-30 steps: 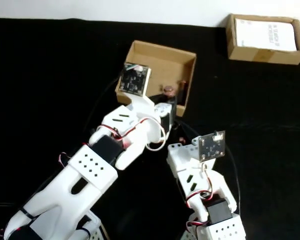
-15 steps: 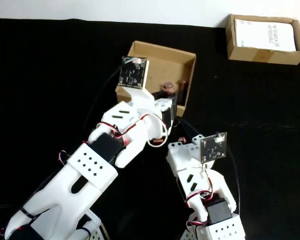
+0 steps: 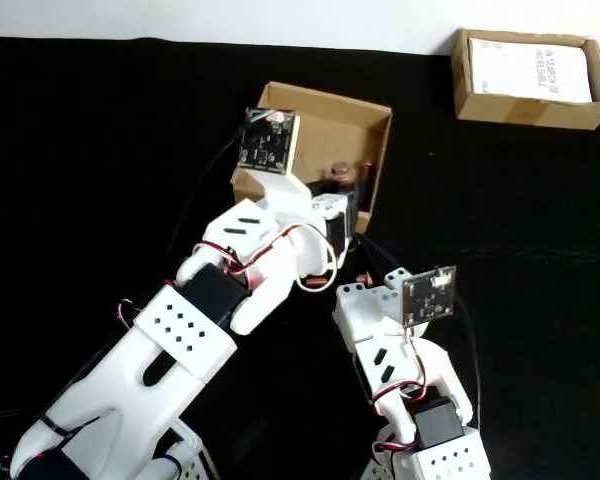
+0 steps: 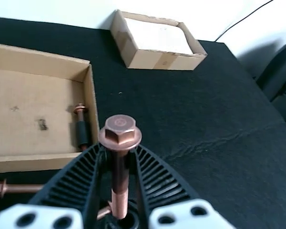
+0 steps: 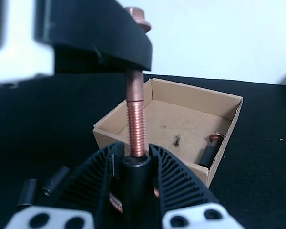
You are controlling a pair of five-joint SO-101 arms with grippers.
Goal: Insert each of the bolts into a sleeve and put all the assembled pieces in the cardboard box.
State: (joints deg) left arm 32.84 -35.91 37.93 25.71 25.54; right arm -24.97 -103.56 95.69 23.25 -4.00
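Observation:
My left gripper (image 4: 119,151) is shut on a copper bolt (image 4: 119,134), held upright by the shaft just under its hex head. The bolt's threaded end (image 5: 136,121) goes down into a black sleeve (image 5: 135,179). My right gripper (image 5: 135,149) is shut on that sleeve, directly below the left one. Both meet just in front of the open cardboard box (image 3: 325,98). One assembled bolt and sleeve (image 4: 81,130) lies inside the box (image 5: 190,93) along its right wall.
A loose bolt (image 4: 9,187) lies on the black table in front of the box. Two loose sleeves (image 5: 43,186) lie beside it. A second cardboard box (image 3: 535,112) with a white sheet inside stands at the back right.
The left arm's wrist has shifted slightly toward the box. The right arm has hardly moved.

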